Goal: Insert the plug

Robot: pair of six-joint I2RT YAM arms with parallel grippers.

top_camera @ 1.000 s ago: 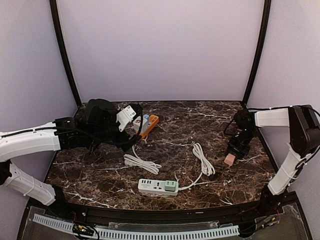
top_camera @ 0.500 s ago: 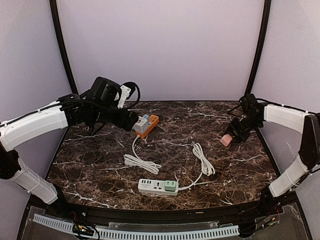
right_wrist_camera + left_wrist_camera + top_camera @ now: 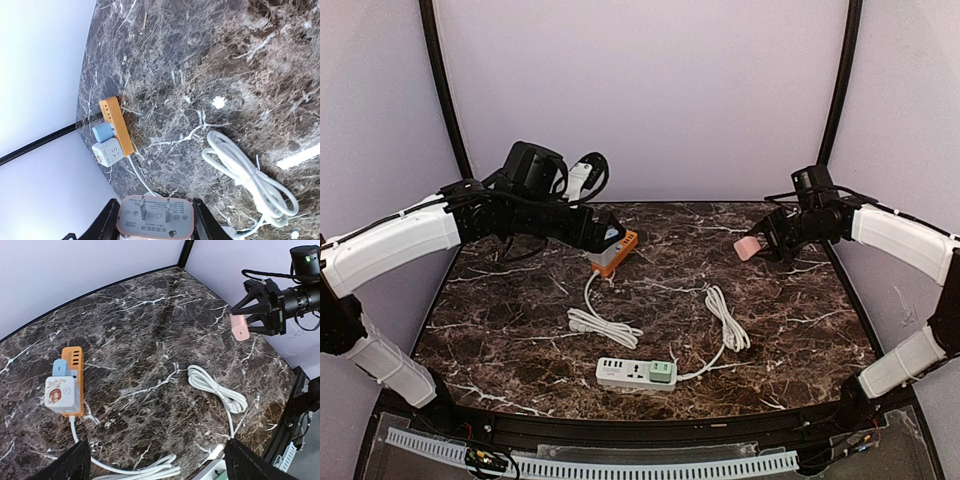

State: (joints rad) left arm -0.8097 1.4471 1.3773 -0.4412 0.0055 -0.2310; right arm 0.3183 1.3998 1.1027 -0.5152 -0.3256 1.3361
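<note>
The pink plug (image 3: 748,248) hangs in the air at the back right, and my right gripper (image 3: 761,244) is shut on it. In the right wrist view the plug (image 3: 155,218) shows two metal prongs and sits between the black fingers (image 3: 104,226). An orange power strip (image 3: 619,250) lies at the back left. It carries a blue plug (image 3: 61,368) and a white cube adapter (image 3: 59,394). My left gripper (image 3: 610,236) hovers high above that strip, open and empty, its fingers (image 3: 64,468) spread wide. A white power strip (image 3: 634,373) holding a green plug (image 3: 662,372) lies near the front.
Two bundled white cords lie mid-table, one (image 3: 603,326) running from the orange strip, the other (image 3: 729,318) from the white strip. Dark frame posts stand at both back corners, and purple walls close in the sides.
My right arm lifted the pink plug off the table and carried it back and leftward. My left arm rose and swung toward the back, over the orange strip.
</note>
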